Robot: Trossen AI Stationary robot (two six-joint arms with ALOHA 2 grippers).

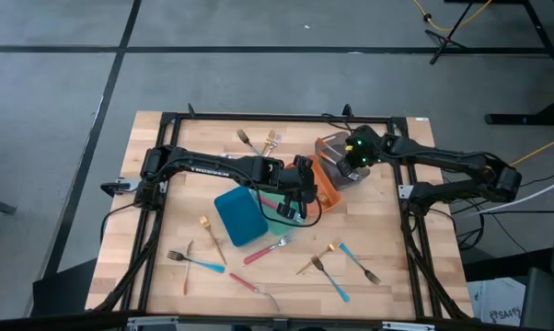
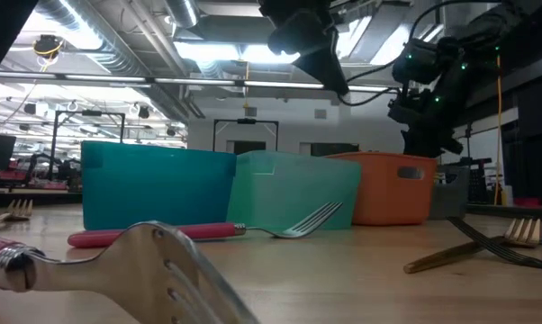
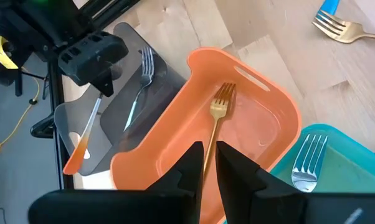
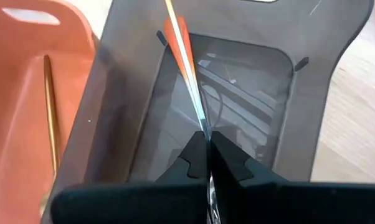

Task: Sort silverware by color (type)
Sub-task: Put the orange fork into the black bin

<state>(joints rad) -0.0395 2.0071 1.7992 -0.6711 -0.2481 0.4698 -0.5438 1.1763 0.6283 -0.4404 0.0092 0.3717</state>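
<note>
4 trays: blue tray, teal tray, orange tray, grey tray. Roughly 10 forks loose on bench.

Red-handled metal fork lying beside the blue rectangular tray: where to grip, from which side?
Probably mid-handle on the red-handled metal fork, from straight above, fingers across it: it lies flat, and its tines point away from the blue rectangular tray.

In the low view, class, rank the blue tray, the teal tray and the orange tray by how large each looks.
1. Blue tray
2. Teal tray
3. Orange tray

The orange tray stands farther from the camera and partly behind the teal one, so its true size is unsure.
</note>
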